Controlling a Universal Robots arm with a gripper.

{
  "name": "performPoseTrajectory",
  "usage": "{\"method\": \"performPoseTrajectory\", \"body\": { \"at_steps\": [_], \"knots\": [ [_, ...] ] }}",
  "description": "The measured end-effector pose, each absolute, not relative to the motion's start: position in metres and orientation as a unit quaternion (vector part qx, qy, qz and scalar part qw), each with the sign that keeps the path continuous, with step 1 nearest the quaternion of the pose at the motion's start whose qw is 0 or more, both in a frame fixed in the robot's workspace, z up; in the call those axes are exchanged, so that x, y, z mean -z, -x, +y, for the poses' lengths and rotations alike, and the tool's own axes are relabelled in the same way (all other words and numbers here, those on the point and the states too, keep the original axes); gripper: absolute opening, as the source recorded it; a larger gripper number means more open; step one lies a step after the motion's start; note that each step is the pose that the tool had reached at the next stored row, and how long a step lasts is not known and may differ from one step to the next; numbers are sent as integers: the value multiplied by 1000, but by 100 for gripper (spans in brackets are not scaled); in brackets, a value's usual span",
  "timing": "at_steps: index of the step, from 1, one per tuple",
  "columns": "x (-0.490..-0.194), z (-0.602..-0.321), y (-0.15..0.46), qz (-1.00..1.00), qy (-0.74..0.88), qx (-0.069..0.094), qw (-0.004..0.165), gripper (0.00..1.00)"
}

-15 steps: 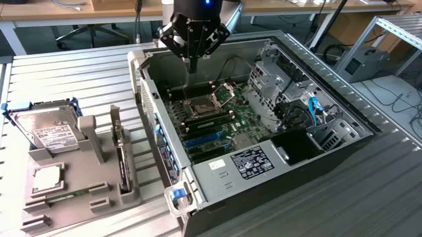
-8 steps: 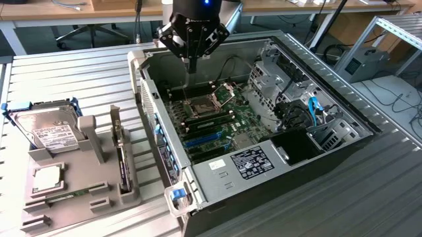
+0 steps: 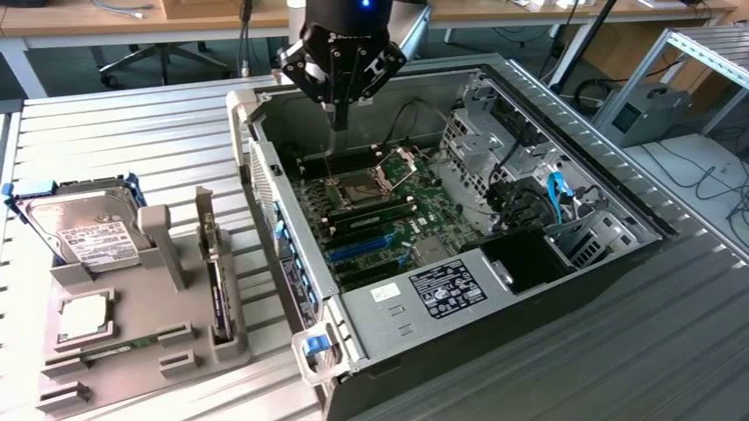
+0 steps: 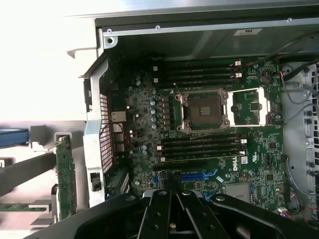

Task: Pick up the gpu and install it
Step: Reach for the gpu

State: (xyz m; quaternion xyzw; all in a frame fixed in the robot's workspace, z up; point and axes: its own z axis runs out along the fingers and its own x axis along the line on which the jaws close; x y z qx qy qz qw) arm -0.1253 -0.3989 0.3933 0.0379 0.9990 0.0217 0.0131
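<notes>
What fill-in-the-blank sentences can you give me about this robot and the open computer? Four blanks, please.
1. The gripper hangs over the open computer case with its fingers ____.
2. The gpu stands on edge in the gray holder, ____ the case.
3. The hard drive bears a ____ label.
4. The expansion slots on the motherboard are coloured ____.

Missing words: shut; outside; white; blue.
</notes>
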Motion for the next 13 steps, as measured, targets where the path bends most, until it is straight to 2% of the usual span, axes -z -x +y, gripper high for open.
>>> {"method": "performPoseTrajectory", "body": {
  "at_steps": [13],
  "knots": [
    [-393,-399,132,999,-38,-22,13,11]
  ]
}}
